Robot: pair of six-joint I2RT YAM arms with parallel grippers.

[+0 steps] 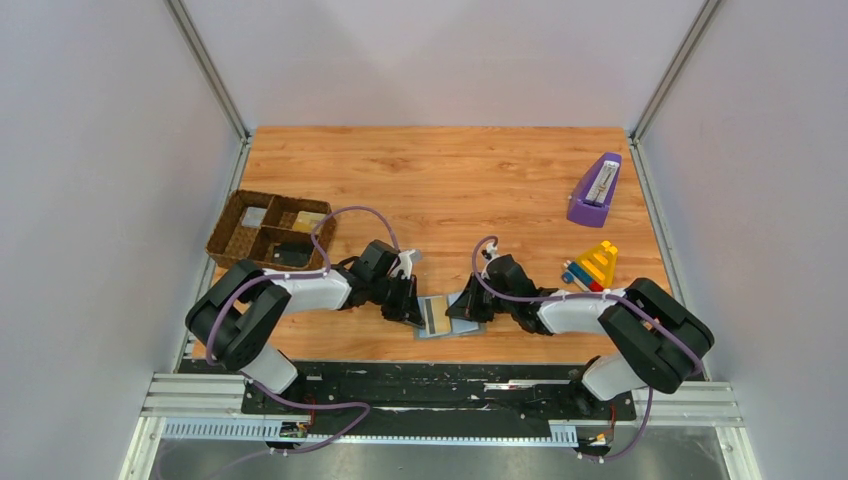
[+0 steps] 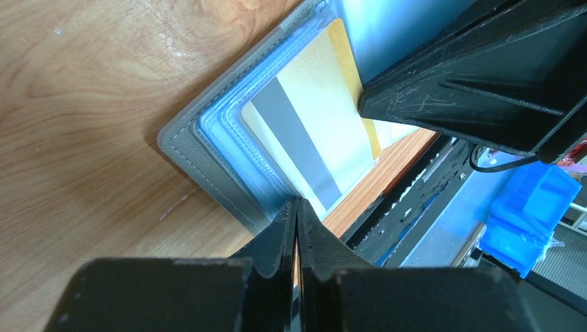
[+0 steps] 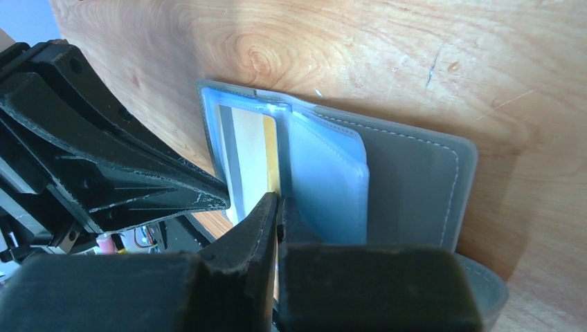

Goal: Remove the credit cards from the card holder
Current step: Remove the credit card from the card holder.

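Left claw: your left claw (image 2: 296, 207) is clenched, its two black fingers pressed flat together. The tips sit at the near edge of the flat bifold card holder (image 2: 187, 149), dark grey and stitched outside, pale blue inside, by a corner of the thin tan-gold card (image 2: 304, 117) with the broad grey stripe. You cannot tell whether anything is caught between the fingers.
Right claw: your right claw (image 3: 278, 202) is clenched as well, with only a hairline slit between its fingers. Its tips rest where the card's gold edge meets the raised blue sleeve (image 3: 325, 173). Whether it pinches either one, you cannot tell.
Claws together: they reach in from opposite sides and their tips are close together over the holder.
Card holder: it lies open on the light wooden table (image 1: 450, 180), near the front edge, between your two arms. One clear blue sleeve stands up off the bare grey panel like a half-turned page.
Card: it lies flat on the blue sleeves of the half nearer your left arm. Most of its face looks pale and one long edge is gold; you cannot tell whether that is one card or two stacked.
Tray: a brown woven divided tray (image 1: 232, 225) sits at the table's left edge, well apart from the holder. Its contents are too small to name.
Far right: a purple wedge-shaped plastic block (image 1: 594, 190) stands near the right edge.
Beside your right arm: a small multicoloured stacked toy (image 1: 592, 267) sits just beyond the forearm.
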